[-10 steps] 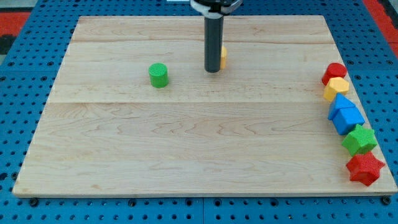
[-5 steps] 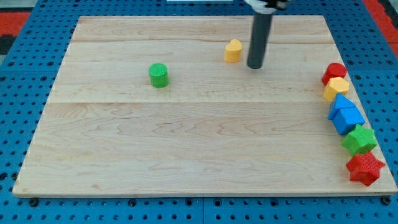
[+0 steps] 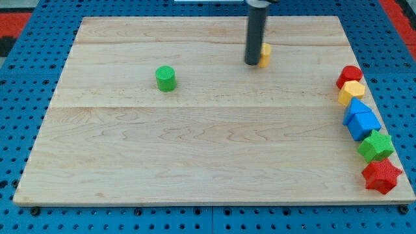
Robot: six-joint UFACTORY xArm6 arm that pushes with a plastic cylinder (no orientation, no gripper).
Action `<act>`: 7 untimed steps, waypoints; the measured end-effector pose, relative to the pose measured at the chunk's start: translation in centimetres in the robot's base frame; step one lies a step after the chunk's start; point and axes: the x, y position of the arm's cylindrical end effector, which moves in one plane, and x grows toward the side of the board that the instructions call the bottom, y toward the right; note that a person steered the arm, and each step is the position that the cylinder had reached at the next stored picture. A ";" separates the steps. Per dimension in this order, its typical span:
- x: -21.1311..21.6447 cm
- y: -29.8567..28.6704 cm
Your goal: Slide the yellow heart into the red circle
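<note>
The yellow heart [image 3: 264, 55] sits near the view's top, right of centre, partly hidden by my rod. My tip [image 3: 251, 63] rests against the heart's left side. The red circle [image 3: 349, 75] stands at the board's right edge, far to the right of the heart and slightly lower. It heads a column of blocks.
A green cylinder [image 3: 166, 78] stands left of centre. Along the right edge below the red circle lie a yellow block [image 3: 351, 91], two blue blocks [image 3: 361, 119], a green block [image 3: 376, 146] and a red star [image 3: 381, 176].
My tip swung from the heart's left side to its right and is back on its left side now. The heart has shifted to the right.
</note>
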 end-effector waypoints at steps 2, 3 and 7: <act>-4.4 -0.3; -6.9 -0.4; -12.4 0.3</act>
